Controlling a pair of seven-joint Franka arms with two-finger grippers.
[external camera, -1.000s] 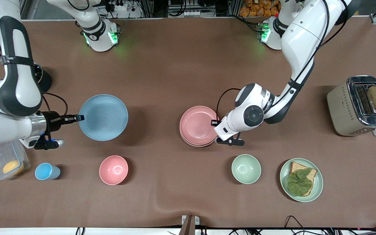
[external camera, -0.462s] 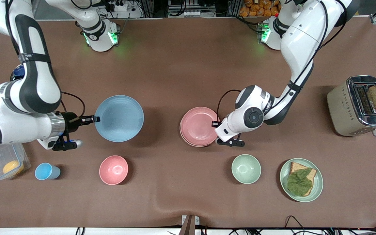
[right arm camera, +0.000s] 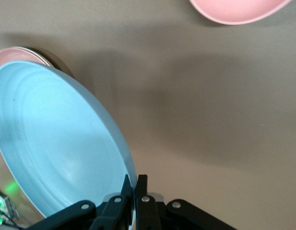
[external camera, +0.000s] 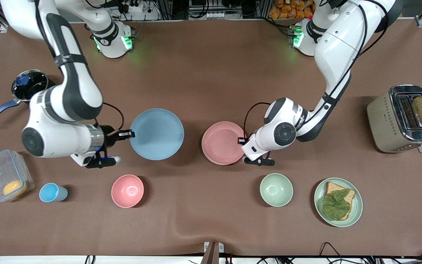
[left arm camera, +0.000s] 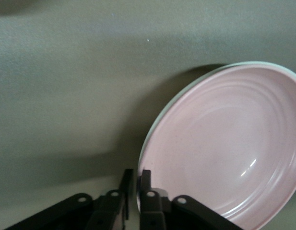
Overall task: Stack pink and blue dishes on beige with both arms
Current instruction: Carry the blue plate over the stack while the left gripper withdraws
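— Over the worktop [external camera: 211, 73], what changed in the last second?

— Blue plate [external camera: 156, 134] travelled. My right pincer [external camera: 128, 134] is clamped together on its rim at the right arm's end and has carried it across, off the surface, toward the pink plate [external camera: 222, 143]. The two now sit side by side with a small gap and no overlap.

— And your left side?

— My left pincer [external camera: 241, 140] is at the pink plate's rim on the left arm's end, fingers either side of the edge and just starting to open. A second ago the pink plate sat skewed, with a paler rim peeking out under it. Now it lies squarer and lower.

— So the beige plate?

— Under the pink, I judge. I can't pick it out separately from the front now.

— Meaning for the task?

— Pink looks placed, so step one is about done. The left arm has to let go and clear out, since its wrist hangs right beside the stack. Blue needs a bit more travel, then goes down on pink.

— Risk?

— Arms crowding each other over the stack, or the blue rim clipping pink if it comes in low.
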